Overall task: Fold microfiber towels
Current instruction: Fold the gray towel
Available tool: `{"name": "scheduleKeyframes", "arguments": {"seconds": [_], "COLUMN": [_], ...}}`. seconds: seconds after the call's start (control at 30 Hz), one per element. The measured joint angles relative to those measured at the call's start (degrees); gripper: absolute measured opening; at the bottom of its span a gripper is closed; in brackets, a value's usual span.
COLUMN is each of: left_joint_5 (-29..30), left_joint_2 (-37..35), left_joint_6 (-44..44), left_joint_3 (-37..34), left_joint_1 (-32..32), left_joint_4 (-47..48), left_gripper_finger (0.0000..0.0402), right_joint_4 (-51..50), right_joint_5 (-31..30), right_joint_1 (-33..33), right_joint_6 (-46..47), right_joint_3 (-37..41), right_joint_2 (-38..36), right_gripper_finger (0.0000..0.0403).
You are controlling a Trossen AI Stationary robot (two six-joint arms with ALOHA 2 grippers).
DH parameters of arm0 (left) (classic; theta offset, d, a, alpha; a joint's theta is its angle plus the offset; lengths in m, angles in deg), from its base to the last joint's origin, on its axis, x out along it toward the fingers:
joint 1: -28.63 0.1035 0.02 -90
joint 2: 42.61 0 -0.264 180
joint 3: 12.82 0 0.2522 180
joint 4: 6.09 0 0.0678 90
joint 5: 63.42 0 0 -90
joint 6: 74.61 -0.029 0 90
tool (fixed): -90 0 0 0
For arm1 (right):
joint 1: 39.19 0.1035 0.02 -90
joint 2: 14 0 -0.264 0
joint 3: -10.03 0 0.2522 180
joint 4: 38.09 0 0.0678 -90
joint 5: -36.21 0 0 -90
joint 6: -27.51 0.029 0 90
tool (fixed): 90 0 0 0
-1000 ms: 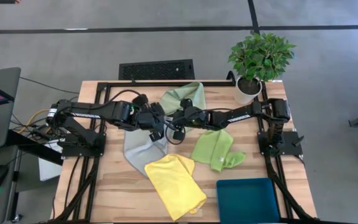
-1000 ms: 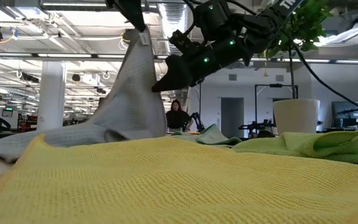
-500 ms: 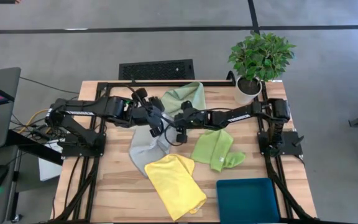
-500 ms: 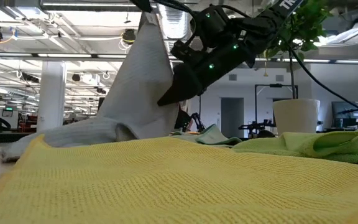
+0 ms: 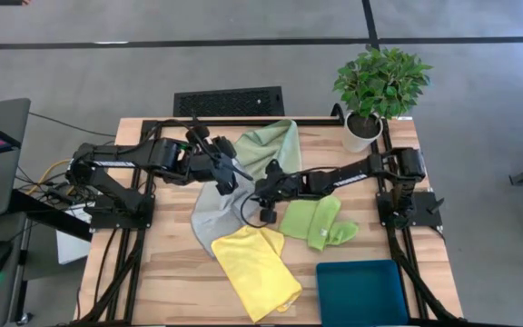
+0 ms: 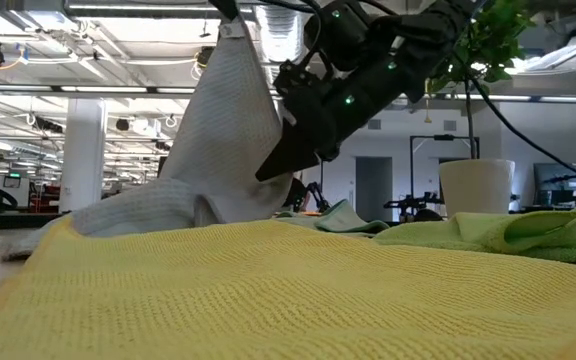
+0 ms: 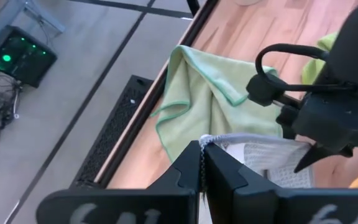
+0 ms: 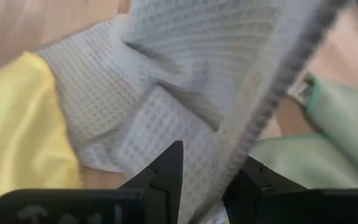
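Wooden tabletop (image 5: 166, 272); grey concrete floor (image 5: 479, 100); ceiling lights (image 6: 28, 60)

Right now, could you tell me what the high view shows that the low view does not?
Only the high view shows the teal tray, the wooden table and each towel's position: sage green, lime green, yellow.

Only the low view shows how high the grey-blue towel is lifted, and the room behind.

Both show the left gripper holding that towel, the right gripper at its edge, and the potted plant.
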Motion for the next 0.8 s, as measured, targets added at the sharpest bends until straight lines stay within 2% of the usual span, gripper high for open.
{"name": "scheduleKeyframes", "arguments": {"seconds": [0.57, 0.8], "left_joint_5": [3.3, 6.0], "left_joint_2": [0.0, 0.0], "left_joint_6": [1.2, 1.6], "left_joint_3": [0.0, 0.0], "left_joint_1": [0.0, 0.0], "left_joint_4": [0.6, 0.6], "left_gripper_finger": [0.0000, 0.0000], "right_joint_4": [-7.1, -9.8], "right_joint_5": [0.0, -0.1], "right_joint_1": [1.4, 2.0], "right_joint_6": [11.8, 13.3], "right_joint_3": [0.0, 0.0], "right_joint_2": [0.0, 0.0], "right_gripper_finger": [0.0117, 0.0117]}}
